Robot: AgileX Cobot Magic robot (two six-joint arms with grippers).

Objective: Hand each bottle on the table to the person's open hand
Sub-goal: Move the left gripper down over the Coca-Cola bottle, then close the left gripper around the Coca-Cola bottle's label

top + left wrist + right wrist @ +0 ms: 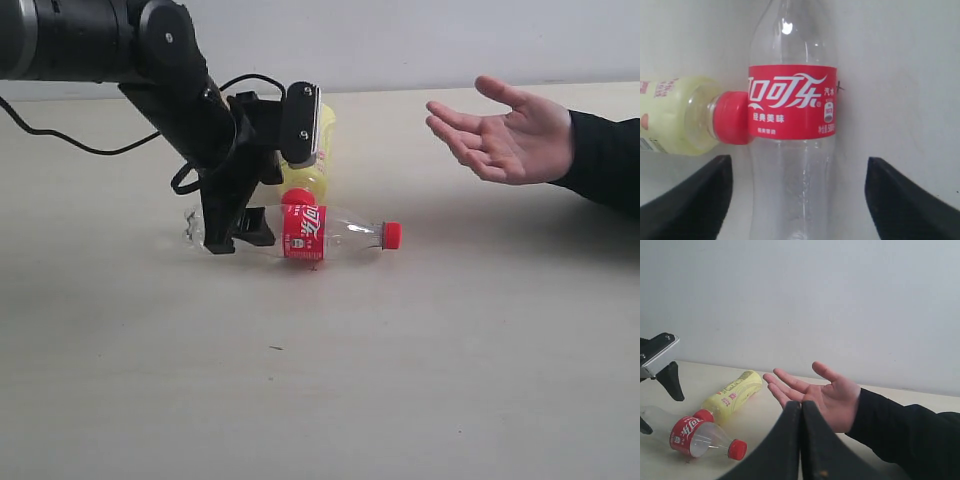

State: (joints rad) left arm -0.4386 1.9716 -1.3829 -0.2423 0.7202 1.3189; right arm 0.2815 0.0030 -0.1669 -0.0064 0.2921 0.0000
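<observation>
Bottle [792, 125], clear thin plastic, glossy red label, lies on matte beige table [400, 380] between left gripper's [797, 162] wide-open jaws, touching neither. Yellow bottle's [675, 117] ribbed red cap butts its label, outside one jaw. Right gripper [801, 410] jaws pressed shut; person's open hand [827, 397] beyond their tips

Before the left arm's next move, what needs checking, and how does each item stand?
1. Left pincer open, one finger on each side of the clear bottle: ok.
2. Clear bottle lying flat on the table: ok.
3. Yellow bottle out of the grasp: not ok, its cap looks to touch the clear bottle's label.
4. Person's hand open, palm up: ok.
5. Right pincer shut, away from both bottles: ok.
6. Left pincer low enough to close: cannot tell.
</observation>
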